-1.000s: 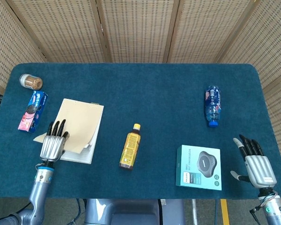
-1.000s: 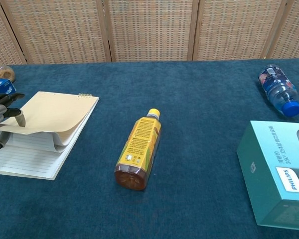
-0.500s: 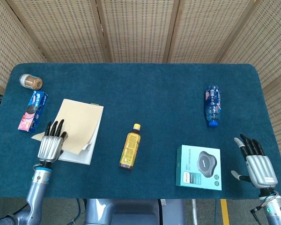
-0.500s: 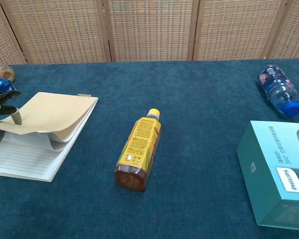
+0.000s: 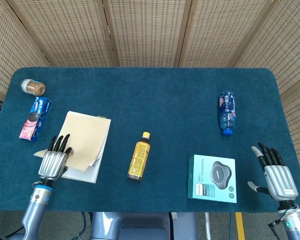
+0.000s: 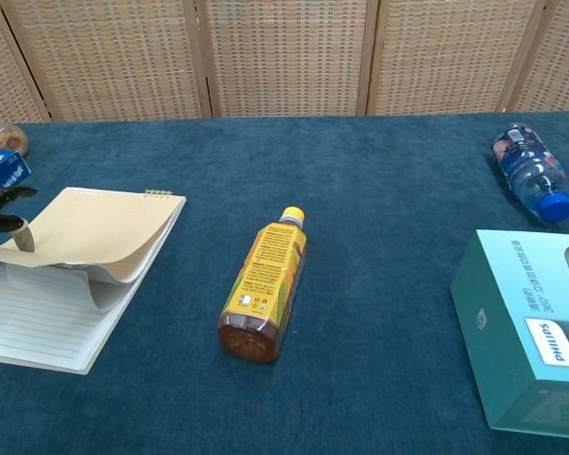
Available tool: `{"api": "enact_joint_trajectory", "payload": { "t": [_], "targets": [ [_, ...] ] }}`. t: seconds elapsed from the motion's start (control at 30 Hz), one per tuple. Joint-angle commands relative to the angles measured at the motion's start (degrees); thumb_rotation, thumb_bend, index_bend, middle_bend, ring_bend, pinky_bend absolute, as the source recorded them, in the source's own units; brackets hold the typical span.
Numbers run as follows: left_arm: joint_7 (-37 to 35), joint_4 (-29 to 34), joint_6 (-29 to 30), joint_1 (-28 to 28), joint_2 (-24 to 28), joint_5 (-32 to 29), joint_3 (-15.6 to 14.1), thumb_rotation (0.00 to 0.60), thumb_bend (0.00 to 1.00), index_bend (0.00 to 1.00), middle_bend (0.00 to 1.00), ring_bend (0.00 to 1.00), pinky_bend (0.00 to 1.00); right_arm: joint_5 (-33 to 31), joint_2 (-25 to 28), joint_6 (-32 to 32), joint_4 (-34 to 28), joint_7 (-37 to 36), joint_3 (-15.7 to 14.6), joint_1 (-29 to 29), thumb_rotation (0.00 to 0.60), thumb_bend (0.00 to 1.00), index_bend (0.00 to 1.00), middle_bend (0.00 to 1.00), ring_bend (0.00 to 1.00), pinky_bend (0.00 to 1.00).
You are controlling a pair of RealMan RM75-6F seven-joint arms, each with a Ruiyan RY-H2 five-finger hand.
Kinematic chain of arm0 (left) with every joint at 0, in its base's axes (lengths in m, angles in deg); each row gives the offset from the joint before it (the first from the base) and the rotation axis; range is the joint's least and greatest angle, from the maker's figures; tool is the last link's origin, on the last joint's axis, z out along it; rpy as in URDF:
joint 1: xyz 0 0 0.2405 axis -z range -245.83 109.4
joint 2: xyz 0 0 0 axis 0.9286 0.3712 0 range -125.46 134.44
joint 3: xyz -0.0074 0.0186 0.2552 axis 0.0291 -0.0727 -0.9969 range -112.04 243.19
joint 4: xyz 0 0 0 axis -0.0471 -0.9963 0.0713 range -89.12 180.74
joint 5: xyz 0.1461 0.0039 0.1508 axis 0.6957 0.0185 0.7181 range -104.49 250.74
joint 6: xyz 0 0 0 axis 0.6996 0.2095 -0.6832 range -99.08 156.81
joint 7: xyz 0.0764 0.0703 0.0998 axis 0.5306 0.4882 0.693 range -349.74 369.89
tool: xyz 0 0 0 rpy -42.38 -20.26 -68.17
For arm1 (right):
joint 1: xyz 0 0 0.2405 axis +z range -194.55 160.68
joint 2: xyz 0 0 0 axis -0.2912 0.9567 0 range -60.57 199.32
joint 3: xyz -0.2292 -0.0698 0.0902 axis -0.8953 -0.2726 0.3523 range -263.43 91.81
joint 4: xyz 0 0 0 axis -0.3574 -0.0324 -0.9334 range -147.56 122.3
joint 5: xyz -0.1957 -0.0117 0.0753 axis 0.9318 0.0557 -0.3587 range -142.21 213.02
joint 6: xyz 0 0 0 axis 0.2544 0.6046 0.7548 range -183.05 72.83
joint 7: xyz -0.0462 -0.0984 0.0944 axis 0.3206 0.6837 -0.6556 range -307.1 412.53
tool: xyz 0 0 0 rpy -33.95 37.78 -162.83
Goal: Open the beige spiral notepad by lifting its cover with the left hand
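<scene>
One left hand (image 5: 52, 164) under the notepad's (image 5: 87, 145) raised cover (image 6: 85, 226).

We read "PHILIPS" and "360°" on the teal box (image 6: 531, 332); the yellow bottle's (image 6: 264, 282) label print stays illegible.

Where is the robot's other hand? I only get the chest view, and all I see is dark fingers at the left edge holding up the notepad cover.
Observer: The right hand shows in the head view only, right of the teal Philips box, fingers spread, holding nothing.
Operator: What is the blue thing behind the notepad?
Observer: A blue and pink snack packet, lying flat, apart from the beige spiral notepad.
Operator: Where does the left hand grip?
Observer: The left hand holds the cover at its near left corner.
</scene>
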Motion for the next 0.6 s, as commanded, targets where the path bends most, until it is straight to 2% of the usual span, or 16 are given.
{"api": "enact_joint_trajectory", "payload": {
  "t": [0.03, 0.6],
  "targets": [
    [0.5, 2.7, 1.0, -0.9, 1.5, 1.4, -1.7, 0.6, 0.72, 0.82, 0.0, 0.0, 0.0, 0.0, 0.1, -0.1, 0.0, -0.2, 0.0, 0.0, 0.6, 0.0, 0.0, 0.0, 0.0, 0.0],
    [2.0, 9.9, 6.0, -5.3, 4.9, 9.0, -9.0, 0.6, 0.72, 0.82, 0.0, 0.0, 0.0, 0.1, 0.8, -0.7, -0.1, -1.7, 0.2, -0.4, 0.6, 0.0, 0.0, 0.0, 0.0, 0.0]
  ]
}}
